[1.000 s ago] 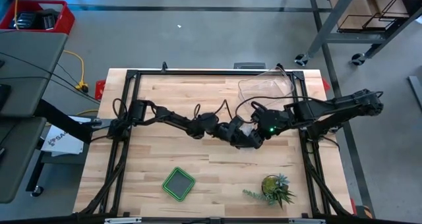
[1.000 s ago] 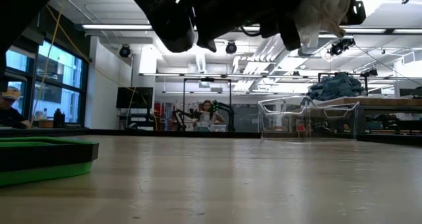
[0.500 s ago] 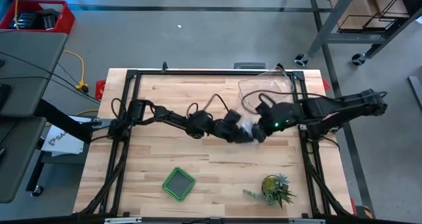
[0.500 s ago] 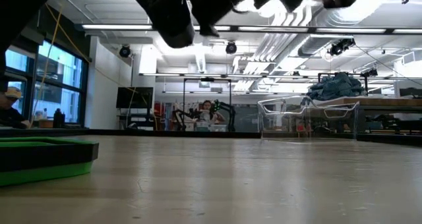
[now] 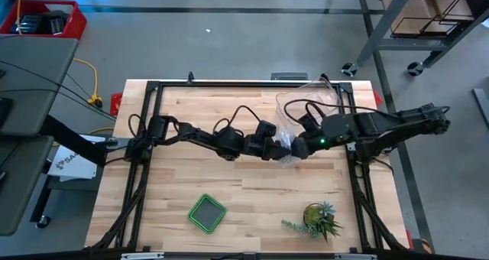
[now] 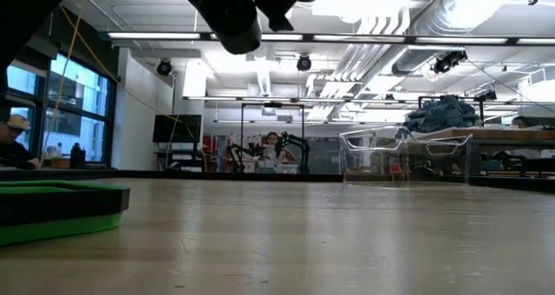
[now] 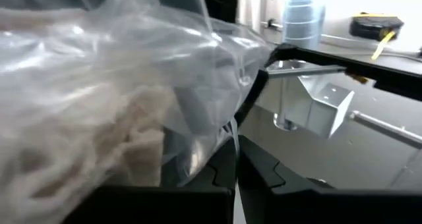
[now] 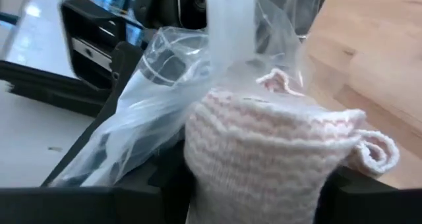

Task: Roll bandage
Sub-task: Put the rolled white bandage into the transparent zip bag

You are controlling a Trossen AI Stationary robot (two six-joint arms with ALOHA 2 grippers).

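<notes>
The bandage (image 8: pixel 264 151) is a bundle of white gauze, partly inside a crinkly clear plastic bag (image 8: pixel 151 105). In the high view the bag (image 5: pixel 289 154) hangs above the table's middle right, between my two grippers. My left gripper (image 5: pixel 280 147) comes from the left and is shut on the bag (image 7: pixel 165 72). My right gripper (image 5: pixel 300 147) comes from the right, with the bandage filling the gap between its fingers. A loose curl of gauze (image 8: pixel 377 151) sticks out at one side. My left gripper pinches a thin fold of the bag's plastic (image 7: pixel 229 145) between its two shut fingers, reaching from the table's left and slanting upward. The bag with the gauze in it stands above the fingers, clear of the table. My right gripper has the bandage's bare end (image 8: pixel 250 184) between its two fingers, one on each side of the bundle. It comes from the table's right, slanting down. The bandage is lifted clear of the table, and its far end is still in the bag.
A clear plastic tub (image 5: pixel 307 101) stands at the far right of the table and shows in the low view too (image 6: pixel 406 156). A green tray (image 5: pixel 207 212) lies near the front, and a small plant (image 5: pixel 318 219) stands at the front right. Bare wood lies below the grippers.
Both grippers have risen with the bag and bandage, which have left the top of the low view. My left gripper has tipped upward and moved a little toward the table's far edge. The right gripper has also moved slightly toward the far edge.
</notes>
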